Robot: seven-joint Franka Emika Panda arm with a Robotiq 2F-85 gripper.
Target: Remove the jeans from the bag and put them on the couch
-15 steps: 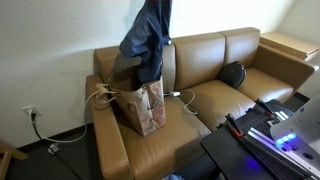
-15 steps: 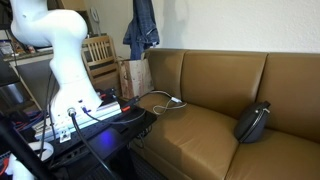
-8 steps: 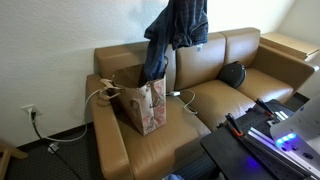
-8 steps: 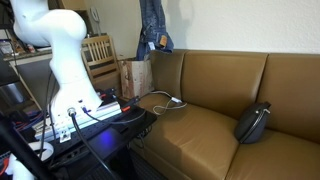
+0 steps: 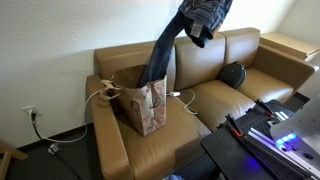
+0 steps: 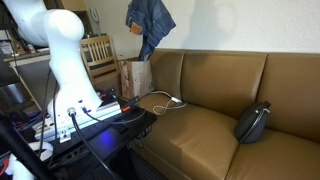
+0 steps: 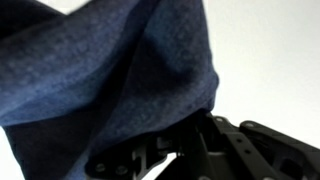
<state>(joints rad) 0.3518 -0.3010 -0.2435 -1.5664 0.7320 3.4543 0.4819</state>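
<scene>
**Denim aloft over the couch, one leg trailing to the bag**

Dark blue, bunched and floppy, the jeans (image 5: 204,16) hang in mid-air high above the couch (image 5: 215,100), near the top edge in both exterior views. From the bunch one trouser leg runs down at a slant to the open mouth of the bag (image 5: 146,106). Its hem lies inside the bag.

The brown paper bag stands upright on the end seat of the couch, against the wide arm, with its pale rope handles drooping over the side. A white cable (image 5: 181,97) lies on the seat just beside it. A small black case (image 5: 232,73) rests at the far seat, well apart from the bag.

In the wrist view the denim (image 7: 110,70) fills most of the frame and drapes over the tool (image 7: 190,150). Its jaws are hidden under the cloth, yet the jeans hang from it, so it is clenched on the jeans.

In an exterior view the white robot arm (image 6: 62,55) rises in front of a wooden chair (image 6: 99,50).
</scene>
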